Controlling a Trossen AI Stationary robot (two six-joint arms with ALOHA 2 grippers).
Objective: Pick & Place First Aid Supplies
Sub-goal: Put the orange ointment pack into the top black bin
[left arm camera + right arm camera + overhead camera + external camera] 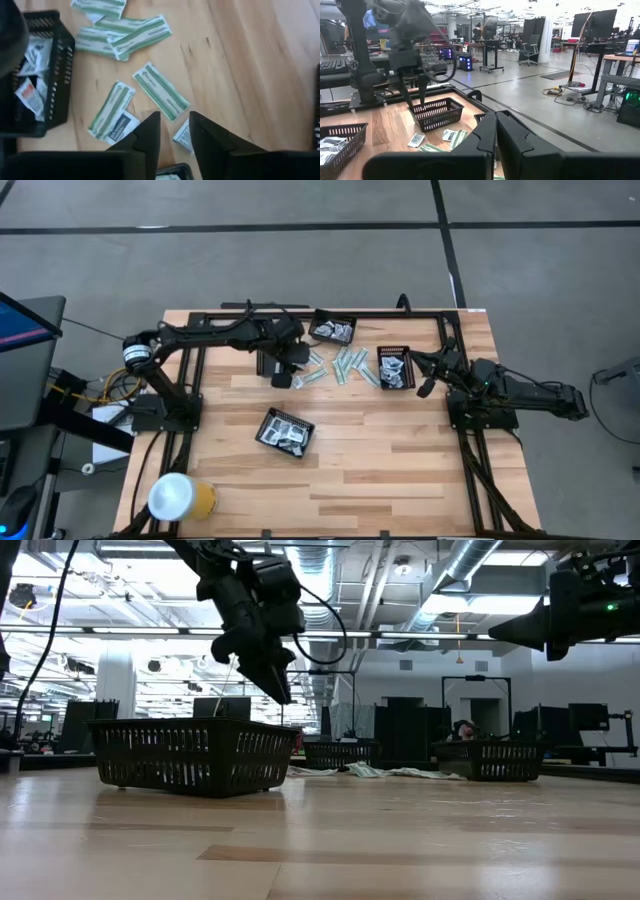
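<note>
The left gripper [284, 376] hangs above the table [400, 470], its fingers [150, 132] slightly apart with nothing between them. Below it lie loose packets [160, 91], green-white strips and small white sachets, scattered on the wood between the far tray [333, 329] and the right tray [394, 367]. More packets fill the near tray [285, 430]. The right gripper [425, 387] waits by the right tray, fingers together, holding nothing
</note>
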